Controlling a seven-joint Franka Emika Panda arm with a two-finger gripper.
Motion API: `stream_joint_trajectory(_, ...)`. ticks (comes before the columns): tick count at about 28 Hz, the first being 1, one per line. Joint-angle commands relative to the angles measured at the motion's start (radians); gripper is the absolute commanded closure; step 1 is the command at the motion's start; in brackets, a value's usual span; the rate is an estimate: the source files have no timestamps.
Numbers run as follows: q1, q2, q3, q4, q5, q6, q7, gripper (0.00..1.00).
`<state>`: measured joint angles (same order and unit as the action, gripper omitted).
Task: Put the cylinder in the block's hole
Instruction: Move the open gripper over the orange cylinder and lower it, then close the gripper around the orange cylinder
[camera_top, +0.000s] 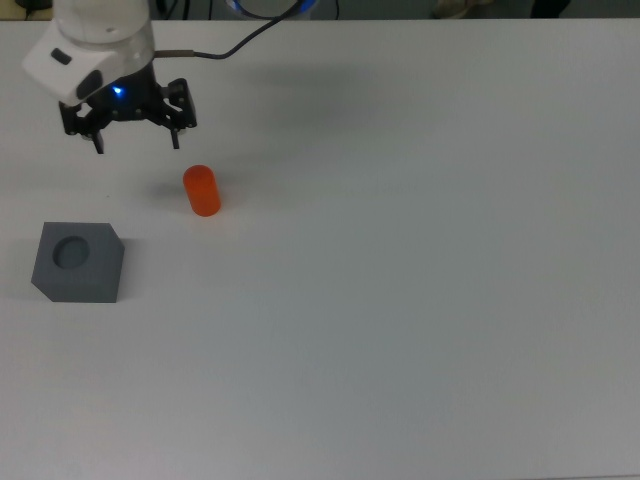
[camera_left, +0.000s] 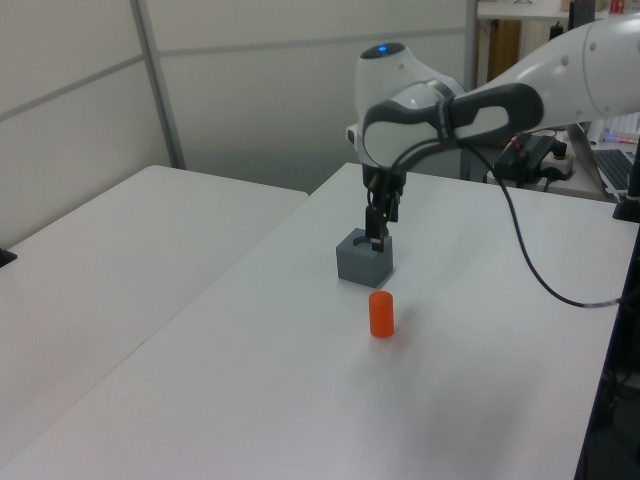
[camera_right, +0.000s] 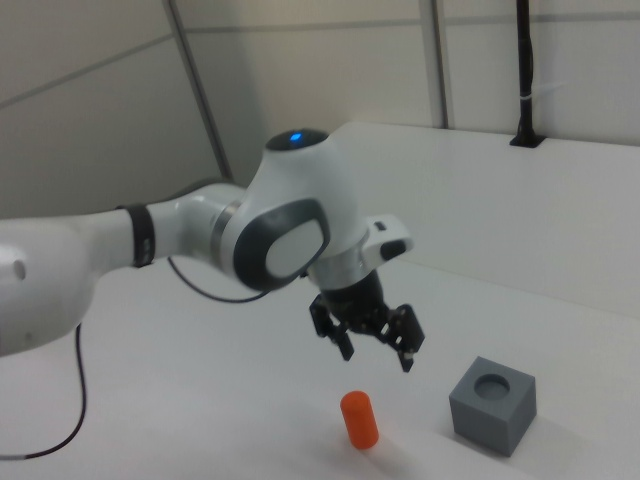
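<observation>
- Cylinder (camera_top: 202, 191): bright orange, smooth, plastic-looking, slight sheen.
- Block (camera_top: 78, 262): dark grey, matt, even-surfaced; hole (camera_top: 71, 252) equally dull inside.
- Table (camera_top: 420, 300): white, smooth, matt, softly reflecting light.
- Arm (camera_right: 200, 240): glossy white plastic shells with dark grey bands.
- Gripper (camera_right: 375, 352): black, matt, hard-looking.
- Cable (camera_left: 530, 270): black, rubbery.
</observation>
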<state>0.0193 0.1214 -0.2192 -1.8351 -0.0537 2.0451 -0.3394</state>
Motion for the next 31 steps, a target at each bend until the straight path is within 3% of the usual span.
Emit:
stream_joint_trajectory(1,0.01,-0.134,0.018,-0.188,-0.011,0.098,-0.006,0.0)
stream_joint_trajectory(6,0.019,-0.129,0.029,-0.214,-0.011,0.119,-0.007,0.0)
stream_joint_trajectory(10,0.018,-0.068,0.061,-0.213,-0.011,0.138,-0.006,0.0)
stream_joint_trajectory(25,0.019,0.044,0.072,-0.2,-0.018,0.224,-0.004,0.0)
stream_joint_trajectory(27,0.019,0.049,0.073,-0.199,-0.031,0.224,-0.003,0.23)
stream_joint_trajectory(31,0.019,0.049,0.073,-0.199,-0.032,0.224,-0.003,0.52)
